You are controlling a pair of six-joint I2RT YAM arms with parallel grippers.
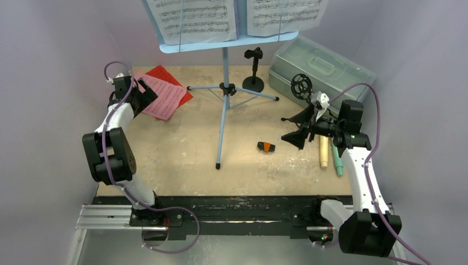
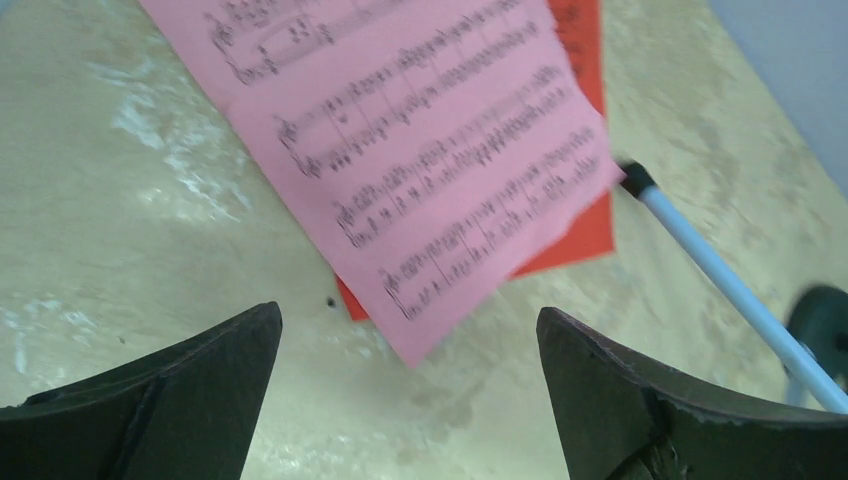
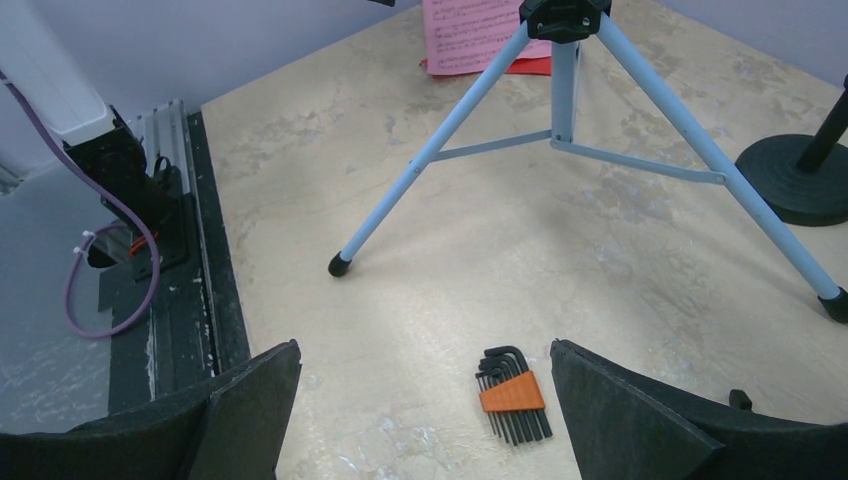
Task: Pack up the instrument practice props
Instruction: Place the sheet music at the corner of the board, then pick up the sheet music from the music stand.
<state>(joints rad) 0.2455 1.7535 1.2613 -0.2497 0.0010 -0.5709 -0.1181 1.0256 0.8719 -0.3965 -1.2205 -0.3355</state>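
Pink music page (image 2: 420, 150) — where is it?
On the table (image 1: 182, 143), far left, overlapping a red page (image 2: 575, 235).
Anything held?
No. Left gripper (image 2: 408, 330) hovers above it, jaws apart, empty — right gripper (image 3: 425, 347) equally spread over hex keys (image 3: 512, 395).

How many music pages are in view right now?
4. The left white page and the right white page stand on the blue rack. The pink page lies on the red page, far left on the table. More could be stacked beneath.
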